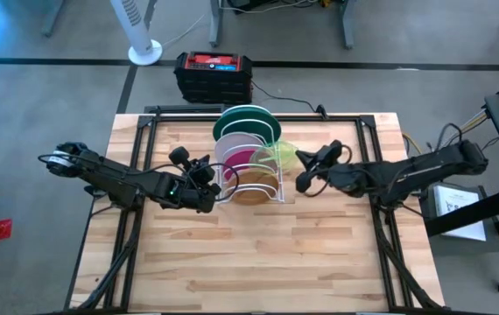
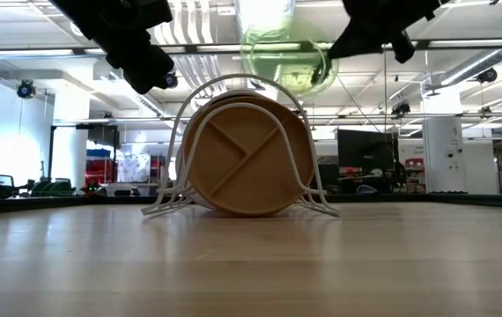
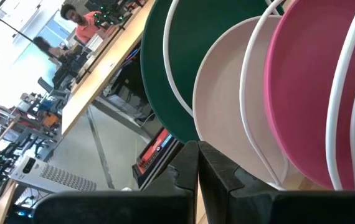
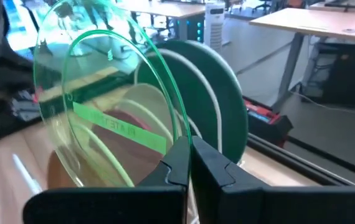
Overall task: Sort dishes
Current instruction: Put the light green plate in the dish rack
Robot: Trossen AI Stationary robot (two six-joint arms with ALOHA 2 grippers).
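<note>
Overhead, the right gripper (image 1: 301, 171) pinches the lime-green plate (image 1: 276, 156) by its edge, above the white wire rack (image 1: 232, 188). Green, white, pink and brown plates stand in that rack. Beside it, the left gripper (image 1: 209, 182) has its fingers pressed together on nothing.

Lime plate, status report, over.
Right gripper shut on lime plate, held above the rack. Left gripper shut, empty, beside rack. Green plate, white, pink, brown plates racked. Nothing in the way.
</note>
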